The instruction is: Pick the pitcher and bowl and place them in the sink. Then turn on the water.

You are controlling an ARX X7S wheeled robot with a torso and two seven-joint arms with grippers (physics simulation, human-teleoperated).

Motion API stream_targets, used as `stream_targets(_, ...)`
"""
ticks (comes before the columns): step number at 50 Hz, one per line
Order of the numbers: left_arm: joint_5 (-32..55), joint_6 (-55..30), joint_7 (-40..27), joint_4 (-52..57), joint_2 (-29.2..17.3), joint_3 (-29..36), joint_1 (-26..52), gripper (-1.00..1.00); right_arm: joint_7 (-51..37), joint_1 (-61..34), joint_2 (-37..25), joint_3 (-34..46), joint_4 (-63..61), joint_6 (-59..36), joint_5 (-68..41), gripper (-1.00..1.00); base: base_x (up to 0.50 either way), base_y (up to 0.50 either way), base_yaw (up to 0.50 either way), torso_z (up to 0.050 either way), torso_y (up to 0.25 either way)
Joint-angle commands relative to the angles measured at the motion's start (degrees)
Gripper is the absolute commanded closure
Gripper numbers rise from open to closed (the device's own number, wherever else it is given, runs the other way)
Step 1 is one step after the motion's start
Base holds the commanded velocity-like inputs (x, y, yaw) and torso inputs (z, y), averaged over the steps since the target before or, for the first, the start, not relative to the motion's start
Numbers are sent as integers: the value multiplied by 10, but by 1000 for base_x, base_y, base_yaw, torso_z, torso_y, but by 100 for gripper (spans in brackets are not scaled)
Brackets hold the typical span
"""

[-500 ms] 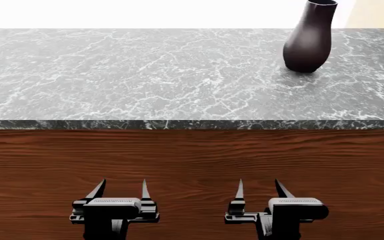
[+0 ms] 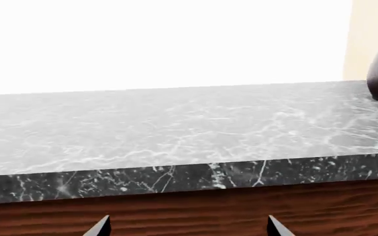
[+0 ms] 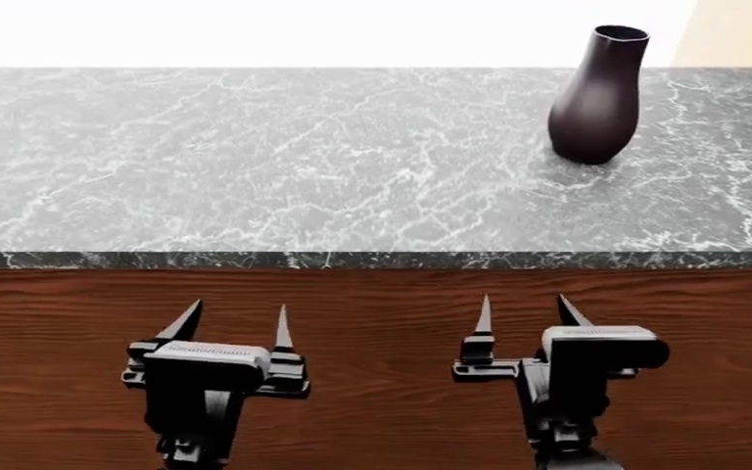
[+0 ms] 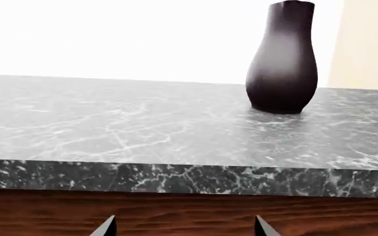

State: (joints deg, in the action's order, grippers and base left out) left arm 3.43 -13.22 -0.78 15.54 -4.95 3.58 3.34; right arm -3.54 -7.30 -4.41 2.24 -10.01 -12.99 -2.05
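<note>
Nowhere on any surface is there readable writing or a label. Both black pincers hang in front of the reddish-brown wood cabinet face (image 3: pixel 376 333), below the worktop's edge; the left pincer (image 3: pixel 234 323) has its two pointed fingers spread apart with nothing between them, and the right pincer (image 3: pixel 527 315) is likewise spread wide and holds nothing. Neither touches the grey, white-veined marble worktop (image 3: pixel 285 157). On that worktop, toward its far right, the dark brown-purple glossy pitcher (image 3: pixel 597 95) with a bulbous body and narrow neck stands upright, well apart from both pincers. Its round mouth is open; what is inside cannot be told. From the right wrist view the pitcher (image 4: pixel 283 59) stands beyond the worktop's front edge, its handle not visible
</note>
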Motion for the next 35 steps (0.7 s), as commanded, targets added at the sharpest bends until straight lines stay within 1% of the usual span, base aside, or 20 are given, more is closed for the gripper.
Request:
stream_targets(1,12,-196,11,140,-47,7,124,-100,3,-138,-32,3,-88,-164,-15,-100,0,0,0,50,0)
stream_targets(6,41,-288,22,153,-58,-20,233,-100,14,-245,-46,4,-83,-238,-22,-100,0,0,0,50,0)
stream_targets(9,57,-336,25,142,-60,-36,301,-100,21,-314,-54,4,-73,-277,-26,-100,0,0,0,50,0)
stream_targets(13,80,-382,30,104,-59,-60,384,-100,28,-389,-63,12,-38,-302,-24,-100,0,0,0,50,0)
stream_targets(17,89,-419,28,53,-62,-80,446,-100,33,-429,-72,16,2,-298,-20,-100,0,0,0,39,0)
stream_targets(20,95,-435,20,25,-60,-102,472,-100,37,-440,-75,9,17,-295,-26,-100,0,-63,0,3,0)
stream_targets(24,92,-442,8,22,-61,-114,471,-100,37,-440,-80,-6,16,-306,-34,-100,0,-500,0,0,0)
stream_targets(31,92,-446,7,36,-64,-104,458,-100,35,-425,-86,-15,11,-305,-38,-100,0,-500,0,0,0)
stream_targets(35,84,-432,1,38,-63,-90,448,-100,34,-417,-88,-17,12,-301,-39,-100,0,-500,0,0,0)
